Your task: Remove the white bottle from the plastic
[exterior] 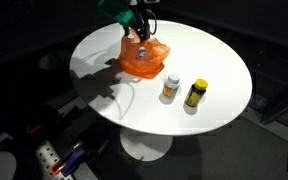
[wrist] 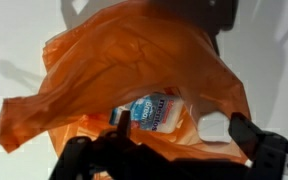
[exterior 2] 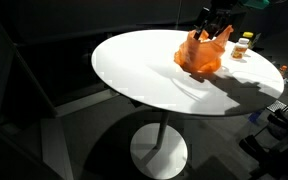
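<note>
An orange plastic bag [exterior: 144, 60] lies on the round white table [exterior: 94, 50]; it also shows in the other exterior view [exterior 2: 199, 55]. In the wrist view the bag [wrist: 124, 60] gapes open, and a white bottle with a blue label [wrist: 154, 112] lies inside beside a white rounded piece [wrist: 212, 125]. My gripper [wrist: 169, 150] is open, with its dark fingers spread on either side of the bag's mouth just above the bottle. In both exterior views the gripper [exterior: 139, 35] [exterior 2: 212, 30] hangs at the top of the bag.
A white bottle with an orange label [exterior: 171, 88] and a dark bottle with a yellow cap [exterior: 195, 94] stand on the table near the bag. They also show in an exterior view [exterior 2: 242, 46]. The surroundings are dark, with clutter on the floor [exterior: 49, 158].
</note>
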Robot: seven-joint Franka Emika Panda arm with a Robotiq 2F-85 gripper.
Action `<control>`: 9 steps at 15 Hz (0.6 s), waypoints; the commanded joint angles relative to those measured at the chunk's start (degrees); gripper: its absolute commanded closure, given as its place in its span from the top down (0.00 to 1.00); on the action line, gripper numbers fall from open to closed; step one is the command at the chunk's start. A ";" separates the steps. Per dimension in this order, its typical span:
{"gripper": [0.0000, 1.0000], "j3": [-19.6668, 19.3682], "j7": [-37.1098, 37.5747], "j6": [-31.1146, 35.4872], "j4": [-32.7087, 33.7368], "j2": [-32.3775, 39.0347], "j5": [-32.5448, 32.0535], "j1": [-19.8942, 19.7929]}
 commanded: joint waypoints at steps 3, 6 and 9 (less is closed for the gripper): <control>1.00 1.71 -1.22 -2.03 3.84 2.30 0.24 -1.01; 1.00 2.26 -0.84 -3.66 4.75 3.09 0.05 -0.73; 1.00 2.68 -0.36 -5.80 5.49 3.56 -0.26 -0.44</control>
